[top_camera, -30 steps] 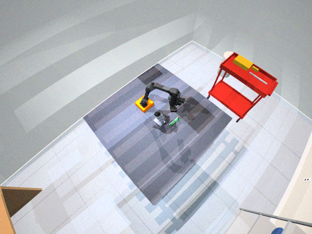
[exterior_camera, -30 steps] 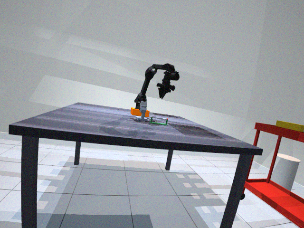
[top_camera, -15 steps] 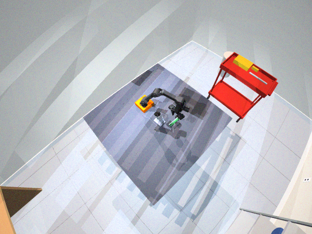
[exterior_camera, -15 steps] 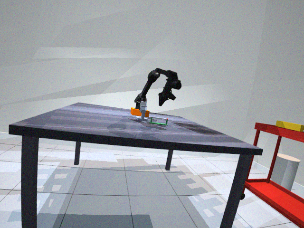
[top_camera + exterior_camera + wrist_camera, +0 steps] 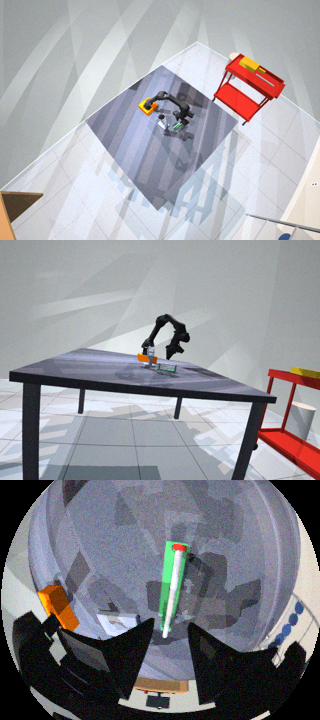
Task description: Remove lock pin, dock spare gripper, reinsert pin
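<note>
The white lock pin [image 5: 167,364] [image 5: 173,587] with a red head lies along the top of the green rack [image 5: 177,126] [image 5: 166,370] [image 5: 167,575]. The pale mount [image 5: 145,364] [image 5: 117,622] stands beside the rack. A dark piece [image 5: 161,117], which looks like the spare gripper, sits at the top of the mount; how deep it is seated cannot be told, and no pin shows through the socket. My gripper [image 5: 180,118] [image 5: 168,358] [image 5: 171,624] is partly open and empty. It hangs above the rack, pointing down, with the pin seen between and beyond its fingertips in the wrist view.
The orange arm base [image 5: 147,111] [image 5: 142,357] [image 5: 56,600] is behind the mount. The mount stands close to one side of my gripper. A red cart [image 5: 236,99] [image 5: 289,446] stands on the floor beyond the table [image 5: 144,155] [image 5: 103,376].
</note>
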`<control>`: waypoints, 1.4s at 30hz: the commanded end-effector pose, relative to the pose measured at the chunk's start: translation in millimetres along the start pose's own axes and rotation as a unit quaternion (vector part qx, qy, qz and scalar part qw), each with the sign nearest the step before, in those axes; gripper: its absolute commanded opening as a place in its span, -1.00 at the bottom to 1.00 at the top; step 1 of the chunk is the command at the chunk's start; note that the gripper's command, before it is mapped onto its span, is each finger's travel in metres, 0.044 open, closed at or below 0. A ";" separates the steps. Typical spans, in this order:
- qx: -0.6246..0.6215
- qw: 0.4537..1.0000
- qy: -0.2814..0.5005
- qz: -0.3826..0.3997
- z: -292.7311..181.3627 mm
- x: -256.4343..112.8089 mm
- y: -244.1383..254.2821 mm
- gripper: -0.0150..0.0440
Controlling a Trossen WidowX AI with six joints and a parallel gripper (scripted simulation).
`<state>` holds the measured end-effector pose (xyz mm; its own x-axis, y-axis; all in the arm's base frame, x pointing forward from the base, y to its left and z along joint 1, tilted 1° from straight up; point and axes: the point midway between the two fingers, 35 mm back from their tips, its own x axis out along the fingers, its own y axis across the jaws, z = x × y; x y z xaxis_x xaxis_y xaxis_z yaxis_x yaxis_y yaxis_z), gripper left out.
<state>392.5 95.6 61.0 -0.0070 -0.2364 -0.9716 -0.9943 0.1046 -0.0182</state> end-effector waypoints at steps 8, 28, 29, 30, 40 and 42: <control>-0.003 1.000 0.003 0.003 5.1 23.3 1.5 0.12; -0.003 1.000 0.003 0.003 14.3 54.6 1.2 0.12; -0.003 1.000 0.003 0.003 14.7 56.2 1.2 0.12; -0.003 1.000 0.003 0.003 15.1 57.7 1.3 0.12; -0.003 1.000 0.003 0.003 17.8 67.8 1.9 0.12; -0.003 1.000 0.003 0.003 17.8 67.8 1.9 0.12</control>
<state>392.9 97.5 -6.4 -0.0103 -0.2380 -0.9712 -0.9949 0.0996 -0.0138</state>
